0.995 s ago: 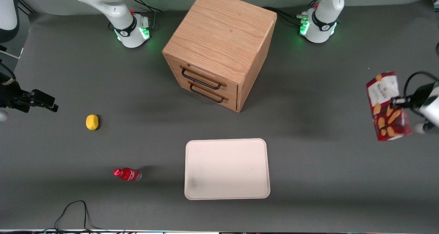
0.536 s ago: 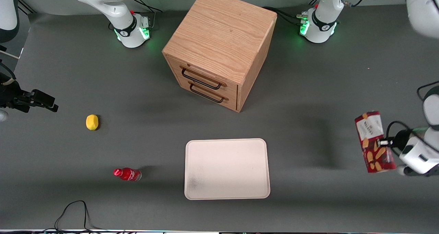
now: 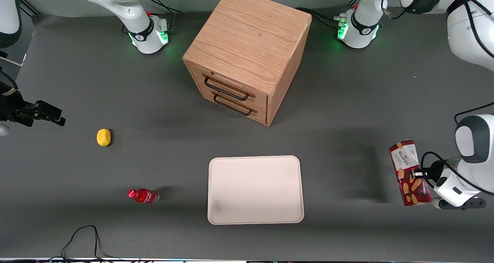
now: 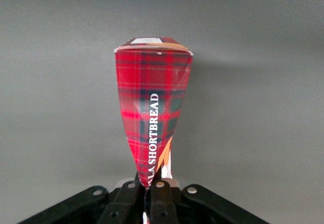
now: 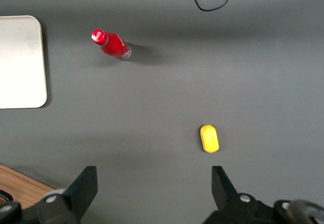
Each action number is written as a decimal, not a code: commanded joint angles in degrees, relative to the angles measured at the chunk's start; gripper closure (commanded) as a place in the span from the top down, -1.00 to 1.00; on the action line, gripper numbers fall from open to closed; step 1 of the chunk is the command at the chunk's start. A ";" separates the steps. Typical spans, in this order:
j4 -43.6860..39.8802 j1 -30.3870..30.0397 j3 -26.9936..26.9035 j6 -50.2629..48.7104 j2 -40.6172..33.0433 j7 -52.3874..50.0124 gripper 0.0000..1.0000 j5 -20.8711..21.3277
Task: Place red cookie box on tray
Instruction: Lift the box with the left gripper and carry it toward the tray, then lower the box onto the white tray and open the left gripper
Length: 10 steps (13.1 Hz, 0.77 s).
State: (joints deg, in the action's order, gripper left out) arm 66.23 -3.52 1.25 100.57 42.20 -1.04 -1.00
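Red cookie box (image 3: 410, 172) is hanging above the table toward the working arm's end, well apart from the tray (image 3: 255, 189), the gripper (image 3: 420, 174) pinching its light, crushable cardboard mid-length; gentle pressure seems wise.

One red cookie box (image 3: 409, 172), held in the gripper (image 3: 417, 174) toward the working arm's end of the counter (image 3: 347, 112); one tray (image 3: 255, 190); one wooden cabinet (image 3: 247, 54) with two drawers, each with one black handle; one small red bottle (image 3: 143, 196); one yellow lemon-like object (image 3: 103, 137); one loose black cable (image 3: 83, 238).
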 commanded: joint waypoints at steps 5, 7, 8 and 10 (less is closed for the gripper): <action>-0.31 8.43 -0.54 1.73 0.51 -15.99 -1.00 -0.76; -0.75 11.33 -0.02 4.45 1.21 -21.44 -1.00 -0.76; -1.36 12.48 1.11 5.68 2.00 -23.90 -1.00 -0.85; -5.30 13.97 4.71 7.18 4.80 -29.18 -1.00 -0.76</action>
State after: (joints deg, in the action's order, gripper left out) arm 65.85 8.81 4.11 107.06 43.91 -25.33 -1.48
